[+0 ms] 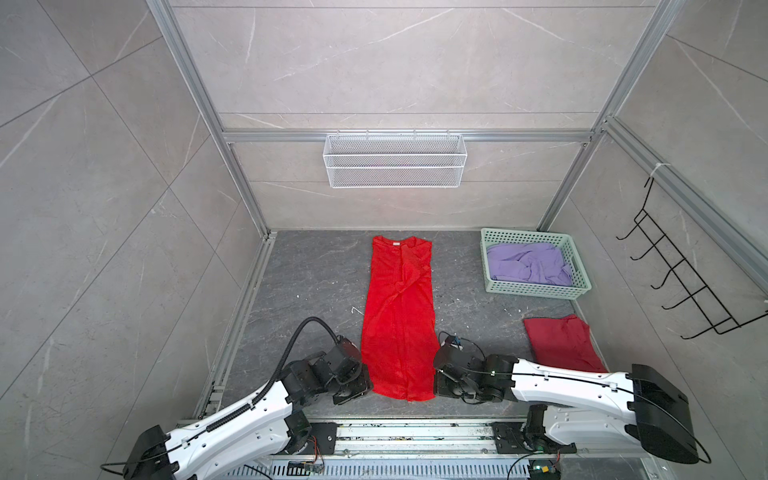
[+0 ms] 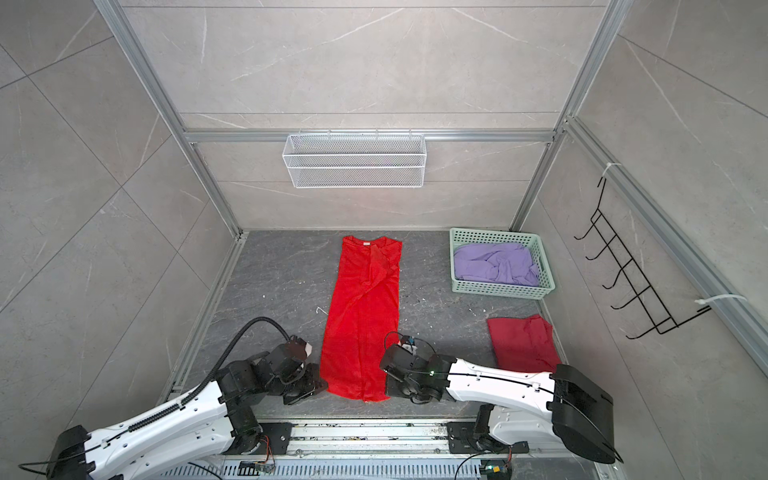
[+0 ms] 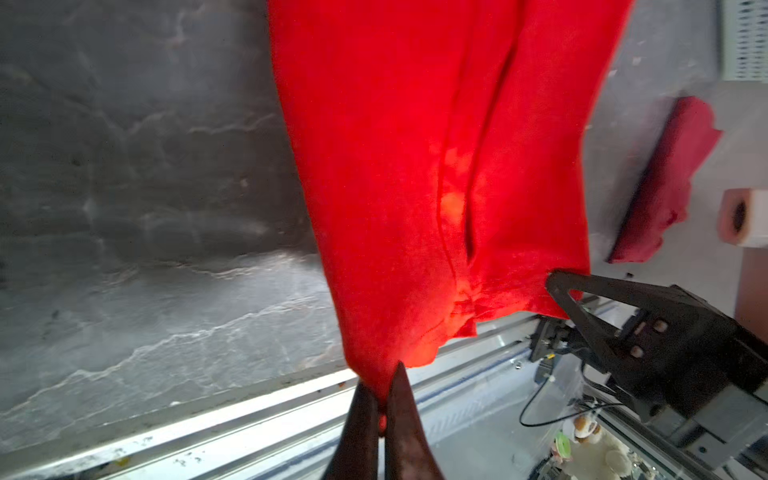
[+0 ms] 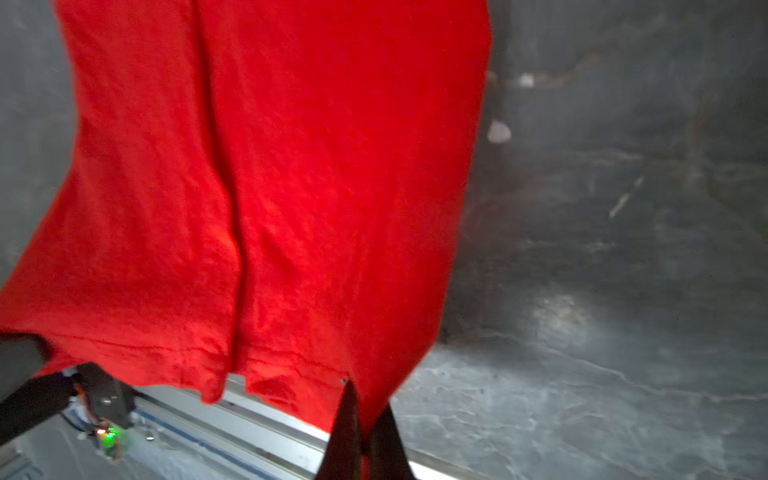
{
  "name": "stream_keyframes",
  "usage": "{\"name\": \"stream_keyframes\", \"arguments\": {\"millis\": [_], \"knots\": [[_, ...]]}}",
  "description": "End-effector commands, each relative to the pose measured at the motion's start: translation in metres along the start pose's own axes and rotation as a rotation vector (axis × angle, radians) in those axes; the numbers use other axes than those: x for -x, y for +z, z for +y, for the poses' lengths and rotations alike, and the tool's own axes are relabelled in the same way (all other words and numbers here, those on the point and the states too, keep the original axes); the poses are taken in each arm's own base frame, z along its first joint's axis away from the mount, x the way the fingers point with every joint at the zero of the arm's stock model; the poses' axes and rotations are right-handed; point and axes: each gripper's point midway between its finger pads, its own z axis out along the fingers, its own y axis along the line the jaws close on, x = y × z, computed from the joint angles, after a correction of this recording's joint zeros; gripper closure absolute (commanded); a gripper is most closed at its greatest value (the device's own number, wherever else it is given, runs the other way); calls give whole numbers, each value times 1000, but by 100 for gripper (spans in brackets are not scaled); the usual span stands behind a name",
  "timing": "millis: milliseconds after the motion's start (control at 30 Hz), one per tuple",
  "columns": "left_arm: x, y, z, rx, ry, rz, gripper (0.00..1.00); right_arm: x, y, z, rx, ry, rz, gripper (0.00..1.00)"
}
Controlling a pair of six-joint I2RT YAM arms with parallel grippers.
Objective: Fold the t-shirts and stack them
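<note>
- Top views both showed the dark grey table [image 1: 316, 282] with all three t-shirts on or over it, and the two arms reaching in from the near edge.
- The left arm [image 1: 232, 419] and the right arm [image 1: 573, 386] lay low and stretched forward. Each angled inward, and their wrists bent toward the middle of the table from either side.
- The bright red t-shirt [image 1: 399, 316] lay in the middle as a long narrow strip folded lengthwise. Its neck end was far from the robot and its hem was near, between the two wrists.
- The mint-green basket [image 1: 536, 291] stood at the far right of the table, well apart from both arms.
- The lavender t-shirt [image 1: 528, 264] lay crumpled inside that basket.
- The darker red t-shirt [image 1: 561, 345] lay folded at the right edge of the table, just beyond the right arm and apart from the strip.
- The left gripper [image 3: 384, 399] was clamped on the near left hem corner of the bright red t-shirt, with red cloth pinched between its closed jaws in the left wrist view.
- The right gripper [image 4: 365, 419] was clamped the same way on the near right hem corner, and the hem sagged in a shallow curve between the two.
- The white neck label [image 1: 396, 243] sat at the far end of the strip.
</note>
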Motion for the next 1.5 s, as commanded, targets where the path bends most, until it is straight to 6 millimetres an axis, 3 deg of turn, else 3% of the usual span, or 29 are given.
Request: {"name": "stream_keyframes", "arguments": {"millis": [0,100,233,400,600,867,1133,1267,1367,1400,1467], "knots": [[23,-17,-17,32,118,-85,100,39,-14,9,-19,54,-191,99],[46,-20,-31,65,172,-139,100,70,-18,22,-13,75,-289,98],[84,-12,-44,40,172,-162,100,111,-15,24,-72,96,-370,98],[141,4,-44,9,125,-205,100,155,8,27,-63,129,-359,98],[194,28,-49,-28,125,-179,100,198,42,7,-126,186,-344,97],[228,72,-43,-42,94,-80,100,228,85,-5,-118,239,-275,97],[253,80,-36,-74,35,-86,100,251,92,-12,-68,270,-255,95],[267,82,-34,-76,15,-83,100,263,104,-6,-11,266,-179,84],[281,81,-31,-71,-6,-91,80,279,101,-4,56,291,-198,51],[287,79,-34,-87,-9,-95,73,287,96,-4,75,299,-218,47],[300,74,-34,-98,-28,-113,69,306,80,-4,111,315,-268,44]]}}
